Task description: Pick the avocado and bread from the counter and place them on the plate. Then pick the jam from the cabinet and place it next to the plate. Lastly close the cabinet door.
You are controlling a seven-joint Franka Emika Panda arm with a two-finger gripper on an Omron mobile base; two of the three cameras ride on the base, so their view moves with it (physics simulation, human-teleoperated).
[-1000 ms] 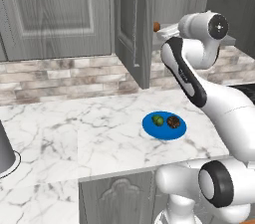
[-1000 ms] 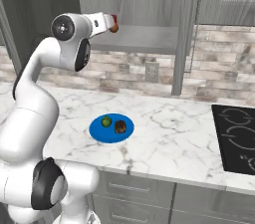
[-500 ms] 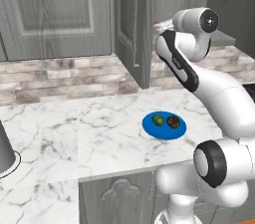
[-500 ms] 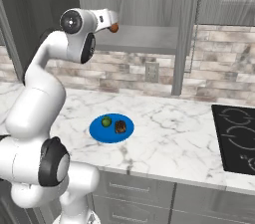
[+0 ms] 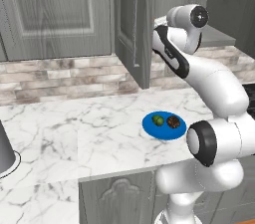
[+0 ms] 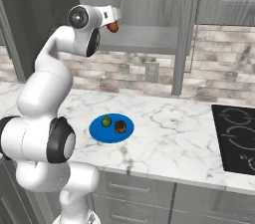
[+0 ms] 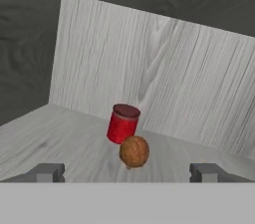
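Note:
In the hand view the red jam (image 7: 122,123) stands upright on the grey cabinet shelf (image 7: 60,143), with an orange-brown ball (image 7: 134,152) just in front of it. My gripper (image 7: 128,172) is open and empty, with its fingertips (image 7: 47,172) wide on either side, short of the ball. From the right base view the gripper (image 6: 115,19) is at the open cabinet (image 6: 144,39), right above the ball (image 6: 114,27). The blue plate (image 6: 97,132) lies on the counter (image 6: 169,128) with the green avocado (image 6: 106,121) and brown bread (image 6: 120,127) on it. The cabinet door (image 5: 130,24) stands open.
A black stove top (image 6: 236,138) lies at the counter's right end. A dark grey round object (image 5: 5,148) stands at the counter's far left. A brick backsplash (image 5: 60,76) runs under the cabinets. The open door's edge (image 6: 187,29) hangs to the right of the shelf.
The arm has swung its upper joints and the hand has moved in closer to the cabinet shelf. The jaws have stayed open. Plate, avocado and bread have not moved.

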